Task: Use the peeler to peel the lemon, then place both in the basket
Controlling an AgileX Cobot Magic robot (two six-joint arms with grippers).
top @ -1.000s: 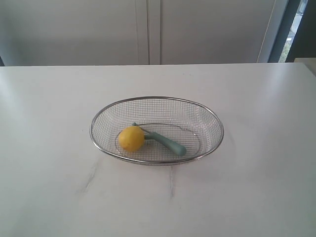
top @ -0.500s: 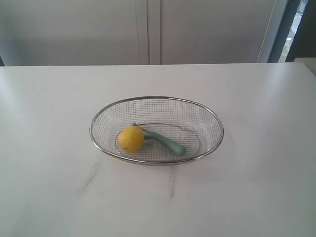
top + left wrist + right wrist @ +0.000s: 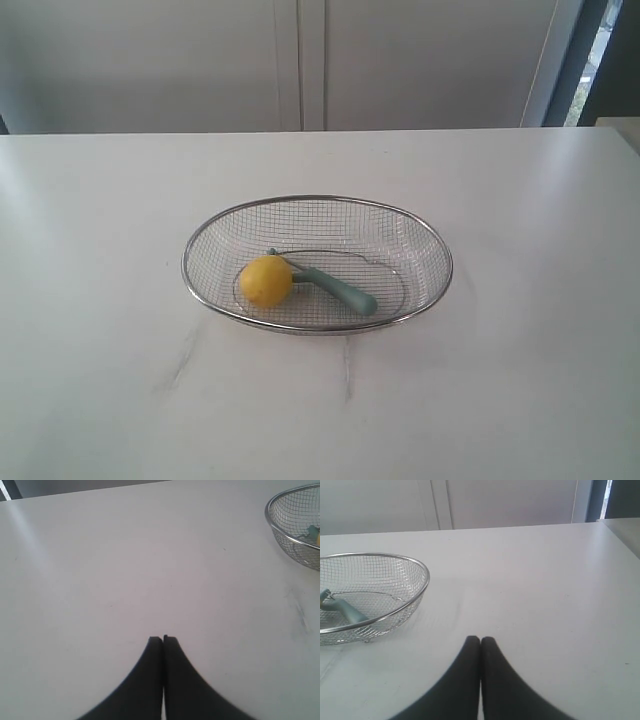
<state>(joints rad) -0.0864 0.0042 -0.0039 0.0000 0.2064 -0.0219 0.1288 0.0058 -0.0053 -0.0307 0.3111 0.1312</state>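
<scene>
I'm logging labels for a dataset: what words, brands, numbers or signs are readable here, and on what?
None: no text, number or sign shows on the lemon, the peeler, the basket or the table in any view.

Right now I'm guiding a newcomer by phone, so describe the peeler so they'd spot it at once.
On the white table sits one oval wire-mesh basket. The peeler lies on its floor, head end right by the lemon. It is the slim, pale teal one, unlike the round yellow fruit beside it.
</scene>
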